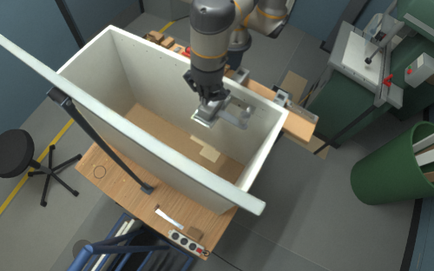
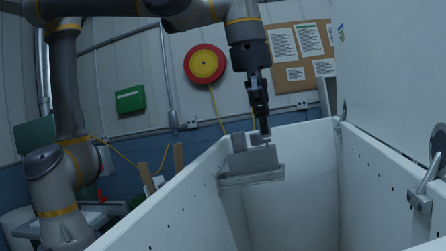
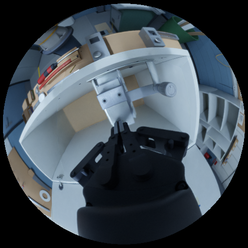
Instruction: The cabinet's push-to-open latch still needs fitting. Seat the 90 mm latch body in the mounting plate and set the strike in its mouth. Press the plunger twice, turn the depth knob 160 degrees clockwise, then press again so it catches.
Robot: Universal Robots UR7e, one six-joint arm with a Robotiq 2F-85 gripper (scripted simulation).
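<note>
The grey latch body (image 2: 252, 159) sits in the metal mounting plate (image 2: 250, 178) fixed to the inner face of the white cabinet's far wall (image 1: 173, 93). A small plunger (image 2: 267, 143) sticks up from the latch body's top, and my gripper (image 2: 265, 133), closed and empty, stands with its fingertips straight above it. A grey arm runs from the latch (image 3: 117, 99) sideways to the round depth knob (image 3: 168, 89). Whether the strike sits in the mouth I cannot tell.
Behind the cabinet a wooden bench (image 1: 277, 102) carries two spare grey latch bodies (image 3: 152, 37) and a red-handled screwdriver (image 3: 51, 71). The cabinet's open door (image 1: 130, 130) leans across the near side on a black stay. A green bin (image 1: 397, 167) stands to the right.
</note>
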